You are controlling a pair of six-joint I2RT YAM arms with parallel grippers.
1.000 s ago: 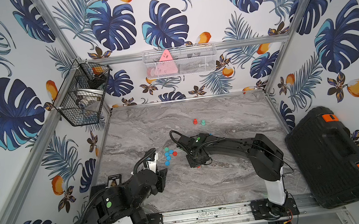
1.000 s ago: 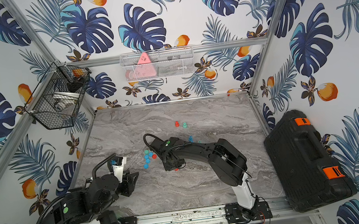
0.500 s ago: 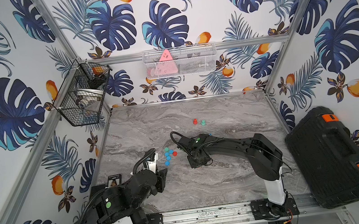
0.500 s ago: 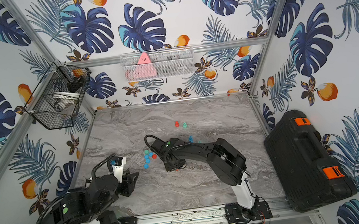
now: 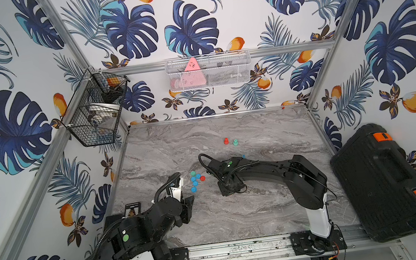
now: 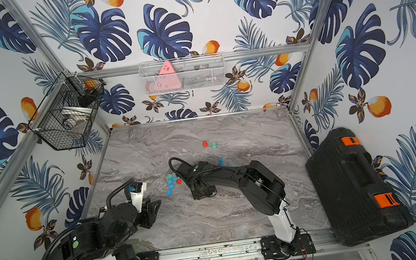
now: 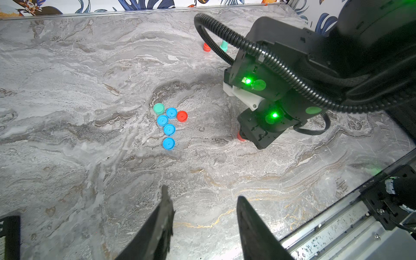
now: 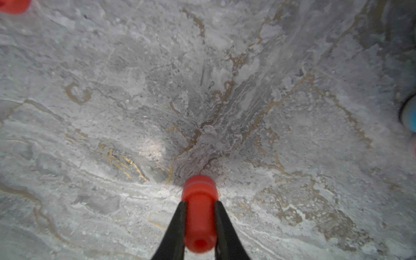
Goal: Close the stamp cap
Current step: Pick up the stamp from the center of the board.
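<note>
In right gripper (image 8: pixel 200 202): red cylindrical stamp (image 8: pixel 199 189), end on tabletop (image 8: pixel 135 90)

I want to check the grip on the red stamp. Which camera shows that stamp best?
The right wrist view: the red stamp shows close up, clamped in the right claw. The left wrist view shows only a red sliver beneath that claw; in both top views the right arm covers it.

Loose caps (image 5: pixel 195 180) on marble table (image 5: pixel 266 210).
</note>
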